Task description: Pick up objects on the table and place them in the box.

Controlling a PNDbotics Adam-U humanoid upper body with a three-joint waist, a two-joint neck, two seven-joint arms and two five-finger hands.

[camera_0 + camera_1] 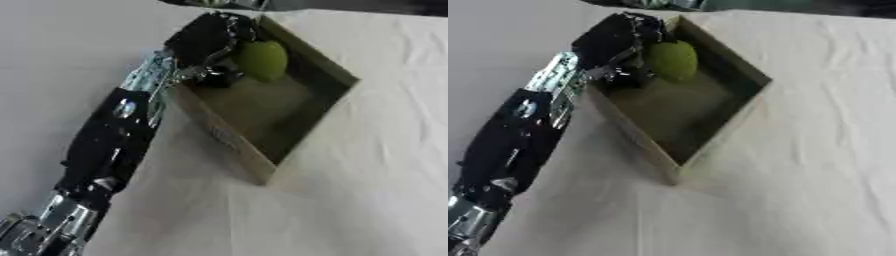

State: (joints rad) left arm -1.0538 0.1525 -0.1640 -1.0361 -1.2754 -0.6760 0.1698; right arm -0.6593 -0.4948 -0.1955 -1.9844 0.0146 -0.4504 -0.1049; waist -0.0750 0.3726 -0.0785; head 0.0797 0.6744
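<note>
A cardboard box [324,107] sits open on the white tablecloth, turned corner-on to me. My left hand [206,37] reaches over the box's far left corner. Its fingers curl round a round green object, which hangs inside the box near its back wall. The thumb shows dark below the object. The box floor beneath looks bare. My left arm [114,135] stretches from the lower left corner up to the box. My right hand shows in neither view.
The white cloth [367,200] covers the table to the right and in front of the box. Dark shapes [350,5] line the far edge at the top.
</note>
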